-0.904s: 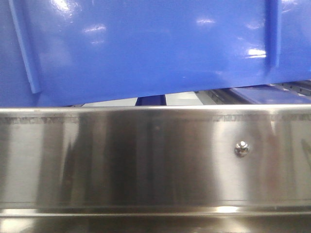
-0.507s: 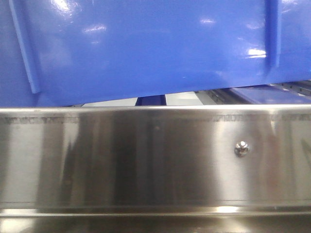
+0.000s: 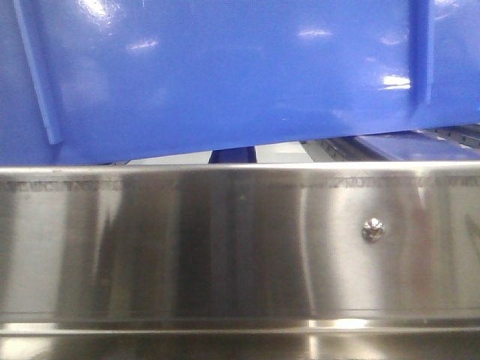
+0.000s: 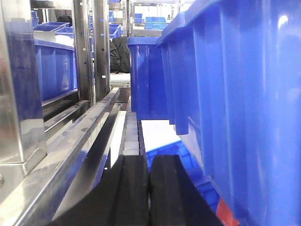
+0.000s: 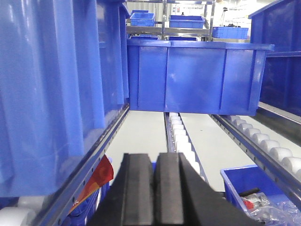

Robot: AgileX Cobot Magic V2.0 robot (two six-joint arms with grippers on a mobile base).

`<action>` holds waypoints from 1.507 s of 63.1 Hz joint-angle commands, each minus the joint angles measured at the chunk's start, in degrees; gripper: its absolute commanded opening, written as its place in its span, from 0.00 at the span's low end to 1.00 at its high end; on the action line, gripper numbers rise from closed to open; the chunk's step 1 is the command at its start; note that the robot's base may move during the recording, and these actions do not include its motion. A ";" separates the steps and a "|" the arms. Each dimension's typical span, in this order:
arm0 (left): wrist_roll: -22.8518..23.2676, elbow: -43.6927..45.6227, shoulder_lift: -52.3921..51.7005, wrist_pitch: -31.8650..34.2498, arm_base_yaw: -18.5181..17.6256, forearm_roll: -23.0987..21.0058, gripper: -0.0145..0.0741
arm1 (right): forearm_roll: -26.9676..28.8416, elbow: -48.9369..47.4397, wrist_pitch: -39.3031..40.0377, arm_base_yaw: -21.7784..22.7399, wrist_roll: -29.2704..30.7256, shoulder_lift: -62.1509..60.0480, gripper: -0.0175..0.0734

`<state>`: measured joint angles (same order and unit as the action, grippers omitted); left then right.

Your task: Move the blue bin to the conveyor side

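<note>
Nearly nothing has shifted since the earlier frames. Large glossy blue rectangular plastic bin (image 3: 225, 75): tilted, right end raised, left bottom edge dipping behind the near brushed stainless-steel rail (image 3: 225, 240); conveyor in view. Left gripper (image 4: 149, 162) and right gripper (image 5: 155, 160): black fingers pressed together, clasping nothing, flanking the bin. Risk, judged: the unclamped bin slips sideways or snags the rail.

Blue bin (image 3: 225, 75) was glossy smooth plastic with glare spots. Rail (image 3: 225, 247) was brushed stainless steel, mirror-bright. Left tool (image 4: 149, 165) and right tool (image 5: 155, 162) looked matt black, rubbery. Rollers (image 5: 181, 136) looked smooth white plastic.
</note>
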<state>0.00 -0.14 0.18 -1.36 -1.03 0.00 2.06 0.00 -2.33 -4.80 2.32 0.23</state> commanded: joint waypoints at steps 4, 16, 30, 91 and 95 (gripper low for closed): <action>0.00 0.14 -0.18 4.30 0.14 0.40 0.16 | 0.25 0.00 1.62 0.37 0.48 -0.23 0.09; 0.00 0.14 -0.18 18.77 0.14 0.40 0.16 | 0.25 0.00 14.14 0.37 0.48 -0.23 0.09; 0.00 1.57 -0.18 30.10 0.14 0.40 0.16 | 0.25 -0.21 44.23 0.37 0.48 -0.23 0.09; 0.00 52.48 34.28 -32.09 0.14 0.40 0.16 | 0.25 -70.32 -43.96 0.37 0.48 41.30 0.09; 0.00 55.48 37.79 -33.76 0.14 0.40 0.16 | 0.25 -74.20 -47.15 0.37 0.48 44.70 0.09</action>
<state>0.00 52.13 34.36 -32.12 -1.03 0.30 2.18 -69.59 -44.41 -4.80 2.32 41.14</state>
